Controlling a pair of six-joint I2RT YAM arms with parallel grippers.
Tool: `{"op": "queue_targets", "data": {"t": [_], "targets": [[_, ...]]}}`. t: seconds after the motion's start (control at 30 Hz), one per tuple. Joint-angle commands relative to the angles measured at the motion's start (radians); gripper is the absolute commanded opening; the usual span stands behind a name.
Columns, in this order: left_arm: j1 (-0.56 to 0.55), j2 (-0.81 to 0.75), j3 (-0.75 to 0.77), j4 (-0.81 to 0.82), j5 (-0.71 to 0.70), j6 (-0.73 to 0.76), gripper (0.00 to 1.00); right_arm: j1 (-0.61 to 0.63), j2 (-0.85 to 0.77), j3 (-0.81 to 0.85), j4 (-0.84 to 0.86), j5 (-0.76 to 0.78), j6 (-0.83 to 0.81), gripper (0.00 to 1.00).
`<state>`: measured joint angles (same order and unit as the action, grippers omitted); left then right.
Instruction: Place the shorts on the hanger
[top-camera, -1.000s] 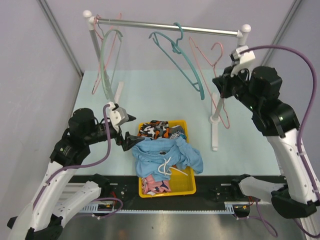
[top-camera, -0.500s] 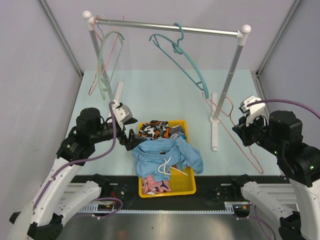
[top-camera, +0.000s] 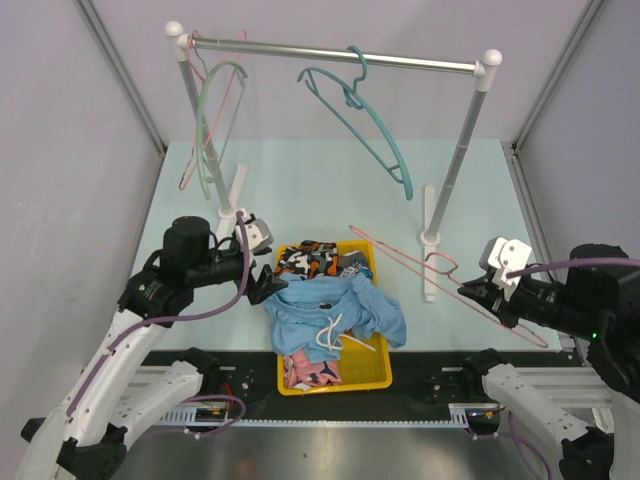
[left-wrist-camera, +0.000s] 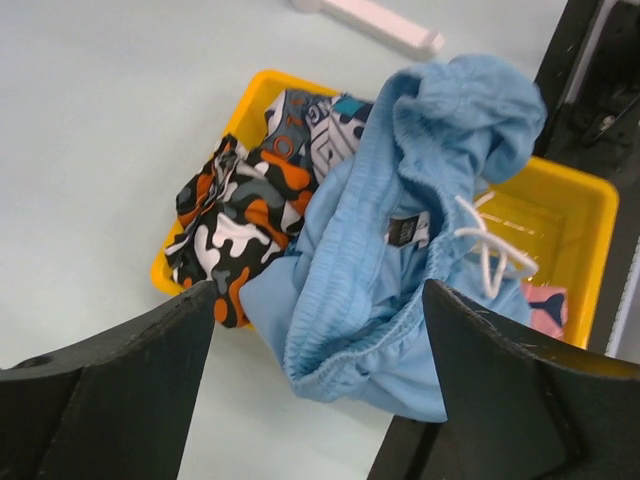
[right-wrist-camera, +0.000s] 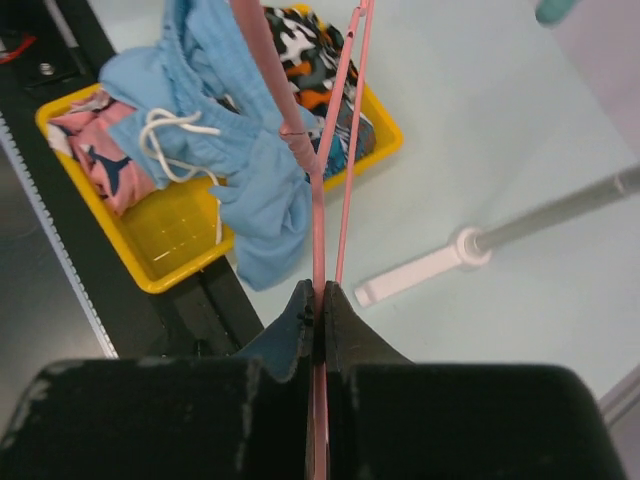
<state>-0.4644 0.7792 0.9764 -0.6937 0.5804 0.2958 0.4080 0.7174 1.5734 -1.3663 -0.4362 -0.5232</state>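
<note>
The left gripper (top-camera: 262, 285) hovers with its jaws spread wide, holding nothing. Just ahead of its fingertips and a little below, the light blue shorts (left-wrist-camera: 400, 200) lie heaped over the yellow bin (top-camera: 335, 388). Their elastic waistband (left-wrist-camera: 340, 250) is rolled toward the jaws, 1 leg spills over the bin's far rim, and the white drawstring (left-wrist-camera: 485, 250) lies loose on top.

They look light and limp, likely to sag and fold. A pinch on the thick gathered waistband should hold better than one on thin leg cloth. The orange camouflage shorts (left-wrist-camera: 235, 215) touching them could come along.

Well off to the right, the right gripper (right-wrist-camera: 318, 290) is clamped on the thin pink hanger (right-wrist-camera: 315, 220), which reaches out ahead of its fingers toward the bin. The wire looks stiff but springy, and apt to swing.
</note>
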Motion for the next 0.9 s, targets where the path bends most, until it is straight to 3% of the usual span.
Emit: {"op": "queue_targets", "data": {"t": [0.0,0.2,0.4,0.53,0.87], "targets": [[0.000,0.044,0.007,-0.050,-0.073,0.086,0.86,0.035,0.079,0.094,-0.146,-0.186,-0.087,0.00],[0.003,0.113,0.004,-0.110,-0.103,0.072,0.79,0.162,0.204,0.131,-0.146,-0.231,-0.104,0.00],[0.036,0.127,-0.018,-0.141,-0.113,0.095,0.69,0.319,0.275,0.096,-0.148,-0.135,-0.141,0.00],[0.043,0.137,-0.018,-0.150,-0.122,0.124,0.63,0.371,0.322,0.073,-0.148,-0.078,-0.178,0.00],[0.046,0.160,-0.039,-0.187,-0.140,0.244,0.59,0.382,0.418,0.048,-0.093,-0.058,-0.225,0.00]]}}
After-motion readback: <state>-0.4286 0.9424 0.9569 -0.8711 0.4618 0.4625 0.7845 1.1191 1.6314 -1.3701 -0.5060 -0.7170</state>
